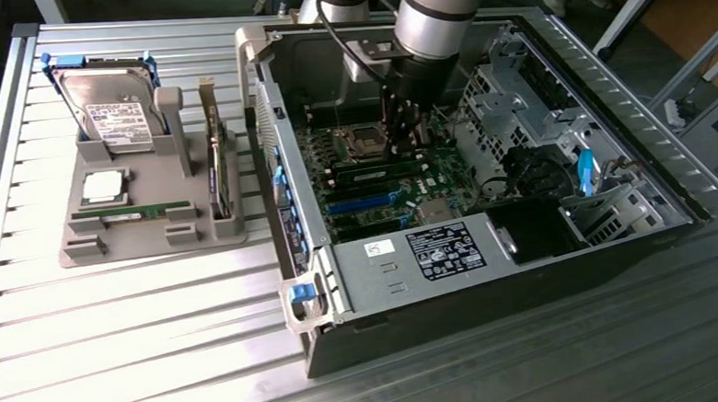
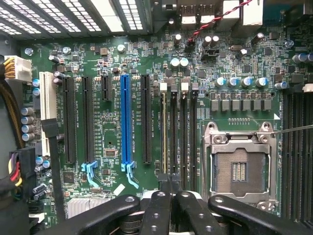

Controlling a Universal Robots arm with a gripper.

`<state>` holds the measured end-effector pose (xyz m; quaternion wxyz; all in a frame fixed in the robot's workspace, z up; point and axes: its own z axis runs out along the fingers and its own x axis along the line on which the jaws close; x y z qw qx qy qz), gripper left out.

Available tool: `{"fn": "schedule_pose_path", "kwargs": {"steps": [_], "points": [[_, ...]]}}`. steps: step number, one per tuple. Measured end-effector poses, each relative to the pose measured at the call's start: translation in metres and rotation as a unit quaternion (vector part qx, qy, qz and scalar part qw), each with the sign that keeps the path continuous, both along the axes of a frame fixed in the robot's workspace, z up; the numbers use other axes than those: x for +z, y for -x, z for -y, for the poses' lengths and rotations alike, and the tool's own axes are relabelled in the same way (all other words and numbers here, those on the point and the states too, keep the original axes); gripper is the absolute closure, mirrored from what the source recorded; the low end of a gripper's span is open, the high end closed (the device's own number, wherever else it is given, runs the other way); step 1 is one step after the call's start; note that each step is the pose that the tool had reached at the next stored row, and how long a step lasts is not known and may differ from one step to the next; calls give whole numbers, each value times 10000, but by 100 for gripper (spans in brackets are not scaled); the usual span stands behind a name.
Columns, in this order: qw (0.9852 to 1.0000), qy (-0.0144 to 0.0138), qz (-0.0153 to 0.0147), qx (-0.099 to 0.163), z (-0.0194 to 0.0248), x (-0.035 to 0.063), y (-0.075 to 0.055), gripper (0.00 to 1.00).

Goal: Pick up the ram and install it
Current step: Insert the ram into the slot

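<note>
From my desk I read the gripper as clenched, its jaws drawn together down inside the open computer case. One ram stands on edge in the motherboard just beneath the fingertips, at about six o'clock of the processor socket in the exterior view. The jaws do not pinch its top edge but merely rest over it.

A second stick stands on edge in the grey tray, well apart toward nine o'clock of the case.

From the wrist camera, the closed fingers sit over one end of the row of memory slots, beside the empty socket.

My judgement is that this is the seating stage. To do it well, I would keep the tool square to the slot and push straight down rather than at a slant. I would share the load along the stick's length, since pressing one end alone may rock it. I would go slowly, because the board could flex.
</note>
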<state>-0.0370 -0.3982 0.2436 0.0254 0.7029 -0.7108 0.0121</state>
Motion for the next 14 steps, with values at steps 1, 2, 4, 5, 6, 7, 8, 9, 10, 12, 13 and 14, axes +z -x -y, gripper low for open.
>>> {"fn": "schedule_pose_path", "kwargs": {"steps": [1, 2, 4, 5, 6, 7, 8, 9, 10, 12, 13, 14], "points": [[10000, 12, 0, -1, 0, 0, -3, 91], [10000, 14, 0, -1, 0, 0, -5, 91], [10000, 17, 0, 0, 0, 0, -13, 91], [10000, 22, 0, 0, -1, 4, -16, 91], [10000, 25, 0, -1, -1, 5, -16, 91], [10000, 28, 1, -1, 0, 6, -18, 91], [10000, 32, 0, 0, -1, 12, -26, 91], [10000, 34, 1, 0, 0, 12, -50, 91], [10000, 34, 0, -1, 0, 12, -81, 91], [10000, 34, -7, -1, 0, 12, -212, 91], [10000, 34, -12, 0, 0, 12, -273, 91], [10000, 34, -15, 0, 0, 12, -304, 91]]}}
